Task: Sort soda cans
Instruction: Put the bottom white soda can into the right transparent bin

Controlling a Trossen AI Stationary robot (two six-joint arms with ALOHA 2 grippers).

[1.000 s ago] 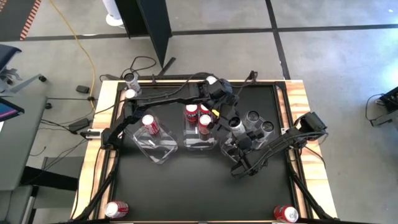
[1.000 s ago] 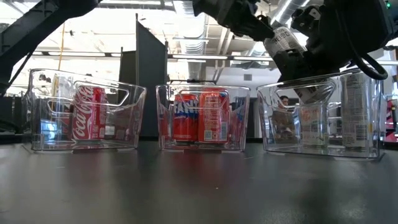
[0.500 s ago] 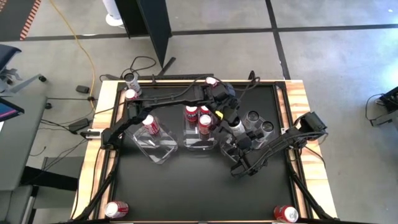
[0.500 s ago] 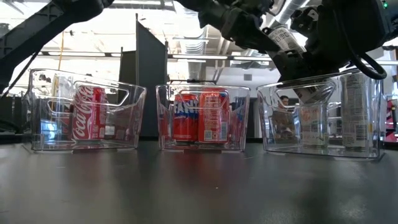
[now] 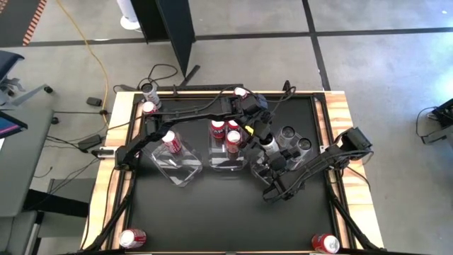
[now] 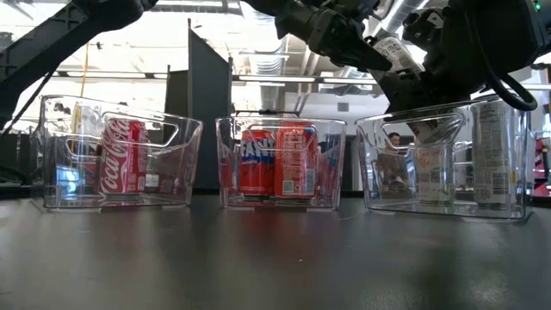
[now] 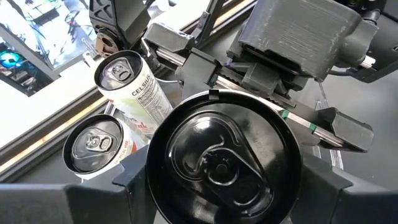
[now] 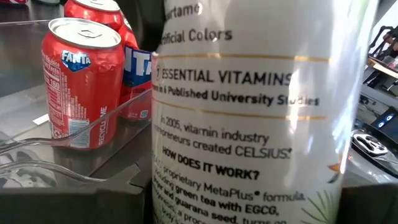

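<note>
A white-and-silver Celsius can (image 5: 268, 144) (image 6: 393, 50) hangs tilted over the clear right bin (image 6: 448, 202), its lower end inside the bin's rim. My left gripper (image 7: 224, 186) is at its top end and my right gripper (image 5: 275, 164) at its body; both are shut on it. Two more silver cans (image 7: 124, 74) (image 5: 296, 138) stand upright in that bin. Red Fanta cans (image 6: 275, 159) (image 8: 81, 81) stand in the middle bin. One Coca-Cola can (image 6: 120, 159) stands in the left bin. My left gripper pinches the can's top end (image 7: 224, 155) between its two fingers (image 7: 134, 183), one on each side of the rim. It comes from above and from the table's far-left side, looking down on the lid. My right gripper holds the can's printed body (image 8: 249, 124) between its fingers, coming level from the table's near-right side and lying across the can. The can fills its view and hides the contact. The can is tilted and lifted clear of the table.
Three clear bins stand in a row across the black table (image 5: 212, 205). Loose cans stand at the far-left corner (image 5: 148, 91) and far edge (image 5: 241, 92). Red cans stand at the near corners (image 5: 132, 237) (image 5: 324, 243). A bare stretch of mat lies near the bins.
My left arm's wrist has shifted a little toward the table's right, settling closer over the can's top. The can and my right gripper have stayed where they were above the right bin.
</note>
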